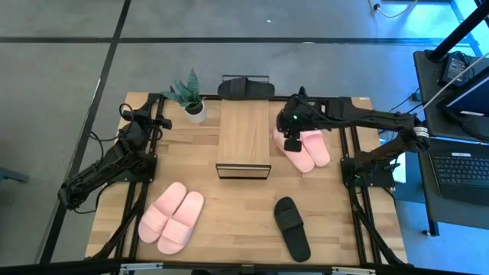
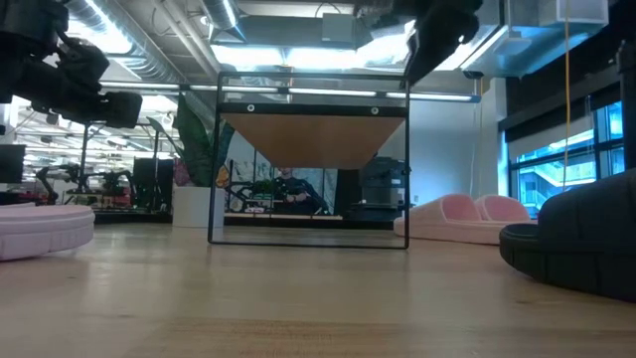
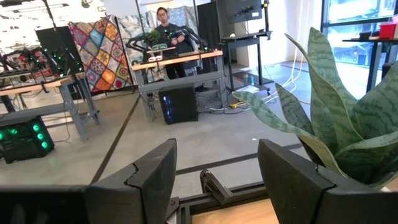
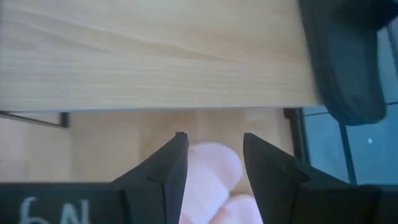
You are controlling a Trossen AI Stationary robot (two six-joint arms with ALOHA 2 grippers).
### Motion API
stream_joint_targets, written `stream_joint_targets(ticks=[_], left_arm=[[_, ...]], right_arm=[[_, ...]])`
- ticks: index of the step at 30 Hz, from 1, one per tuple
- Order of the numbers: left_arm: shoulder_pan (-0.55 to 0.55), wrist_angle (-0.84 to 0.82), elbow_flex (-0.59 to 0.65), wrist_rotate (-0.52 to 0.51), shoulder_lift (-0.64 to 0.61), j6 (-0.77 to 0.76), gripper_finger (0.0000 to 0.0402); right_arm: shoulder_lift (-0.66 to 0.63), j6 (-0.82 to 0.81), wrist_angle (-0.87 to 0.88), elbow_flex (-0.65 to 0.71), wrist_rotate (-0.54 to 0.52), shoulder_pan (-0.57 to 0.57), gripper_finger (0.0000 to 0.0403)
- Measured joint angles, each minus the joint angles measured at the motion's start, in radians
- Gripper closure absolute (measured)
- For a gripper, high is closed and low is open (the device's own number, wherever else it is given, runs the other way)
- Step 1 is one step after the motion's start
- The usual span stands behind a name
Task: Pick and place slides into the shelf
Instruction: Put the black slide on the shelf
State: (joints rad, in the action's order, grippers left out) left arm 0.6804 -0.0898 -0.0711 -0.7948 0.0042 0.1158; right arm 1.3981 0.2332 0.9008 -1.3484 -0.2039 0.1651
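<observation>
The right gripper [image 1: 293,143] hangs over the pink pair [image 1: 304,148] lying just beside the right edge of the shelf [image 1: 244,136], near the tabletop's [image 1: 229,221] far right corner. In the right wrist view its fingers [image 4: 176,163] stand parted with a pink slide [image 4: 210,171] showing between them, but they are well above it and hold nothing. Whether the arm hovers there for this pair or is only passing over it cannot be told. The shelf itself stands at the middle of the tabletop's far half, its space under the top board looking bare in the low view. A second pink pair [image 1: 172,217] rests on the near left, one black slide [image 1: 293,228] lies on the near right, and another black slide [image 1: 246,88] sits on top of the shelf at its far end. The left gripper [image 3: 217,180] waits released, jaws wide, at the far left corner beside the potted plant [image 1: 191,95], likely parked clear of the work.
</observation>
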Motion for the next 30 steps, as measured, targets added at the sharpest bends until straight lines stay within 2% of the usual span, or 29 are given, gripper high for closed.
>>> stream_joint_targets(ticks=[5,12,20,24,30], left_arm=[[0.000,0.000,0.000,0.000,0.000,0.000,0.0185],[0.000,0.000,0.000,0.000,0.000,0.000,0.0185],[0.000,0.000,0.000,0.000,0.000,0.000,0.0185],[0.000,0.000,0.000,0.000,0.000,-0.001,0.0185],[0.000,0.000,0.000,0.000,0.000,0.000,0.0185]], right_arm=[[-0.003,-0.111,0.012,0.014,0.006,-0.112,0.0247],[0.001,-0.251,0.030,0.090,0.115,-0.237,0.0247],[0.001,-0.455,0.041,0.168,0.064,-0.390,0.0238],[0.001,-0.521,-0.001,0.186,0.067,-0.457,0.0204],[0.001,-0.558,-0.060,0.210,0.066,-0.521,0.0126]])
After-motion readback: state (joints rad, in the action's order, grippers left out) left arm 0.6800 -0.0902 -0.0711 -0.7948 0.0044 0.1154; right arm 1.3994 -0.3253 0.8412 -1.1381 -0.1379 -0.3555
